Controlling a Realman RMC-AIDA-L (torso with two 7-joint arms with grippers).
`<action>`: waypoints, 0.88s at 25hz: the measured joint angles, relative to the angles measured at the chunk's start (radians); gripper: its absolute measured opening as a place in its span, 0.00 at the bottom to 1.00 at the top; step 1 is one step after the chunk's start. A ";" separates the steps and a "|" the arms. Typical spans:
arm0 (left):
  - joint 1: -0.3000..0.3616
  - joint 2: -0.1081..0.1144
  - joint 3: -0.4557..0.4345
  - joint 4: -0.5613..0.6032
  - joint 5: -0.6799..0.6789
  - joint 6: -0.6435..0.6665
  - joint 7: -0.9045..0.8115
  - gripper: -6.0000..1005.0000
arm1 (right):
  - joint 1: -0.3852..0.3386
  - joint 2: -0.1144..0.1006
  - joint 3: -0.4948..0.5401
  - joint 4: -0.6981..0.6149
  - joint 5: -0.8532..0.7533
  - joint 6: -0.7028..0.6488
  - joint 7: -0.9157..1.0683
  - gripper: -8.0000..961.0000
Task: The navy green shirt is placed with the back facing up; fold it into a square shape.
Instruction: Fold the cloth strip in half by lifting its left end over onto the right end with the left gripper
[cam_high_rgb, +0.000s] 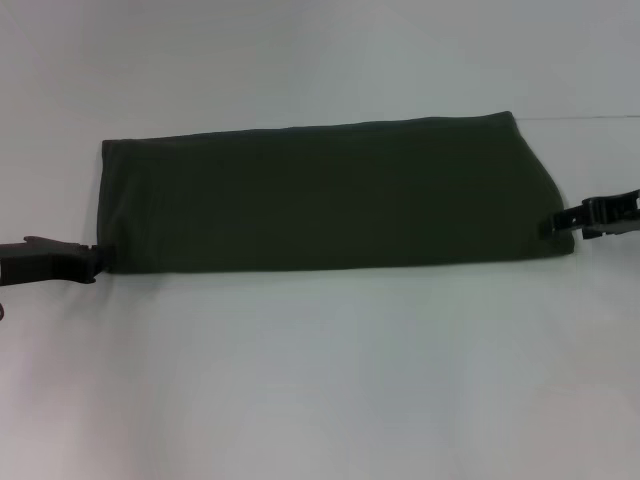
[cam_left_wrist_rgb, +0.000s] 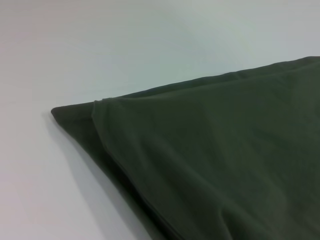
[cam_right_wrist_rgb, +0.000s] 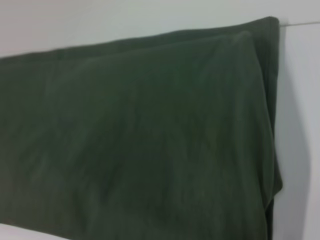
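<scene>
The navy green shirt (cam_high_rgb: 330, 195) lies flat on the white table, folded into a long band running left to right, plain side up. My left gripper (cam_high_rgb: 97, 262) sits at the band's near left corner, touching the cloth. My right gripper (cam_high_rgb: 552, 224) is at the right end, against the edge a little above the near right corner. The left wrist view shows the layered left corner of the shirt (cam_left_wrist_rgb: 210, 155). The right wrist view shows the right end of the shirt (cam_right_wrist_rgb: 150, 135) with its stacked edges.
The white table (cam_high_rgb: 320, 380) spreads out on all sides of the shirt. A thin seam line (cam_high_rgb: 590, 117) runs along the table surface at the far right.
</scene>
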 joint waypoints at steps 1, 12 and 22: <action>0.000 0.000 0.000 0.000 0.000 0.000 0.000 0.02 | 0.002 0.001 -0.009 0.009 0.000 0.015 -0.001 0.80; -0.001 0.001 0.000 0.000 -0.003 0.000 -0.001 0.02 | 0.006 0.041 -0.030 0.041 -0.002 0.122 -0.039 0.79; -0.003 0.001 0.000 0.000 -0.002 0.005 -0.008 0.02 | 0.008 0.054 -0.035 0.046 -0.002 0.154 -0.050 0.79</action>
